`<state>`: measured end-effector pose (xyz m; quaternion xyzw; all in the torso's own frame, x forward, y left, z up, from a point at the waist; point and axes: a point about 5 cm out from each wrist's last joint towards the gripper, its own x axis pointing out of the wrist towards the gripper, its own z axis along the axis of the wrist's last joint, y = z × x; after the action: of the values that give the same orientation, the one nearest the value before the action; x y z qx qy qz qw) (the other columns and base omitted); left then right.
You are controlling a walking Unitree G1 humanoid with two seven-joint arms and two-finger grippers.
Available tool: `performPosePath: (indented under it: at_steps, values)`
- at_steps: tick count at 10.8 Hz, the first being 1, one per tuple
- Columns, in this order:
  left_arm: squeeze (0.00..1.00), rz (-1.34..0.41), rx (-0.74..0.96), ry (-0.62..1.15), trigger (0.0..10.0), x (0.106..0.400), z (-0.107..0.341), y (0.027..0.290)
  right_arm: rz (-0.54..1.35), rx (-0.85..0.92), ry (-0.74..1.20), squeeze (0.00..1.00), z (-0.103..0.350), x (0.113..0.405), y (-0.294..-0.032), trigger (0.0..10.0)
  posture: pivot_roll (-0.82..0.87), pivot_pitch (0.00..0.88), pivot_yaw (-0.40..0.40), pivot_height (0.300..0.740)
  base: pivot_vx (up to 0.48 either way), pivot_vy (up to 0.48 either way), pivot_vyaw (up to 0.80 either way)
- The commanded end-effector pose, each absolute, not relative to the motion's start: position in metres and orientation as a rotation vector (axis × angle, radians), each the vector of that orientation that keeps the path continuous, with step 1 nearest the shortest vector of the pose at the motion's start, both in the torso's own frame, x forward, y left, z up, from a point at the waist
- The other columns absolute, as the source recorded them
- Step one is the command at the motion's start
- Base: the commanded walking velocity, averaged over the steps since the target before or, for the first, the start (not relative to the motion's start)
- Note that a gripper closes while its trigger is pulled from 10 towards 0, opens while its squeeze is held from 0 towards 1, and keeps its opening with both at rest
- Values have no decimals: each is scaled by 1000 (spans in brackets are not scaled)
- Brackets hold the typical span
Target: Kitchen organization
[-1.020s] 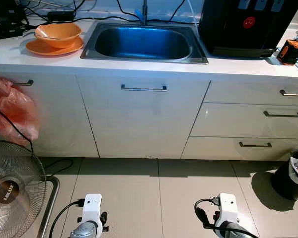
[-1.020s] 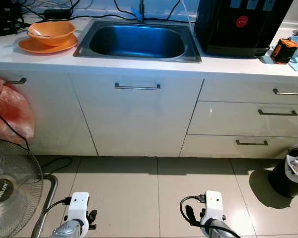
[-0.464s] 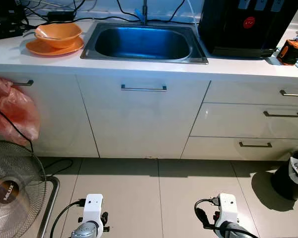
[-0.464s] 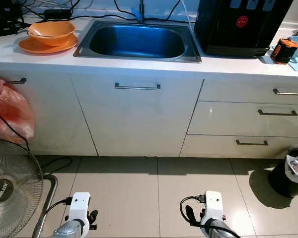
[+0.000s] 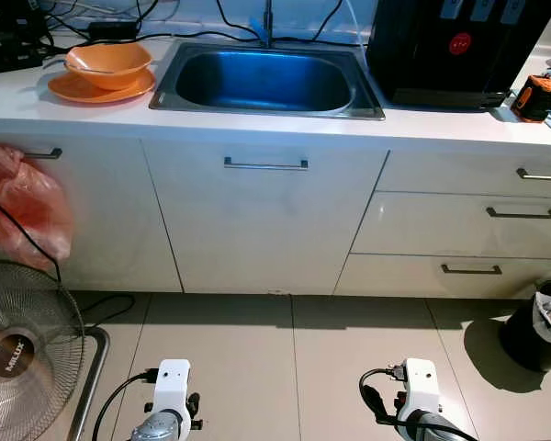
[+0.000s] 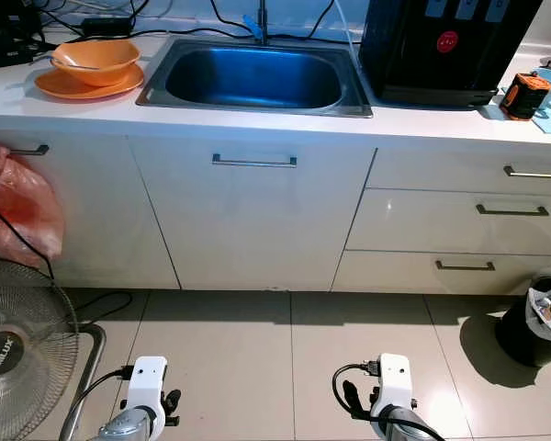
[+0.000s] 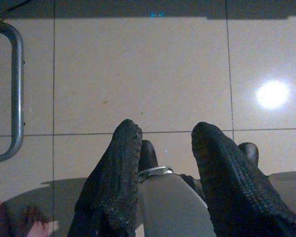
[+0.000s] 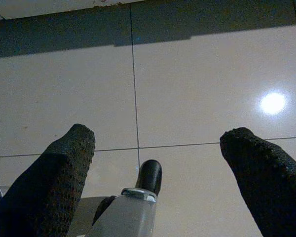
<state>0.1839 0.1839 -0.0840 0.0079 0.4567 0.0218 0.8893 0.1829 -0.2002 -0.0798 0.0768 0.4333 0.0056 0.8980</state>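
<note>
An orange bowl sits on an orange plate on the white counter, left of the steel sink. A black water dispenser stands right of the sink, with an orange and black tape measure beside it. Both arms hang low over the floor tiles, far below the counter. My left gripper is open with nothing between its fingers. My right gripper is wide open and holds nothing.
White cabinet door with a bar handle faces me; drawers are on the right. A red plastic bag hangs at the left above a standing fan. A black bin stands on the floor at right.
</note>
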Motion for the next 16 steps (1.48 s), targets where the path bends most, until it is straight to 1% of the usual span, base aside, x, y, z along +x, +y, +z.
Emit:
performPosePath:
  at_steps: [1, 9, 16]
  values:
    - [0, 49, 14, 959, 10000, 182, -85, 184, 4, 158, 910, 0, -80, 181, -204, 10000, 45, 0, -51, 740, 0, 0, 0]
    - [0, 54, 5, 964, 10000, 179, -87, 182, 7, 154, 912, 0, -81, 180, -205, 10000, 48, 0, -60, 740, 0, 0, 0]
    - [0, 38, 16, 965, 10000, 180, -86, 181, 10, 154, 911, 0, -80, 181, -204, 10000, 40, 0, -51, 740, 0, 0, 0]
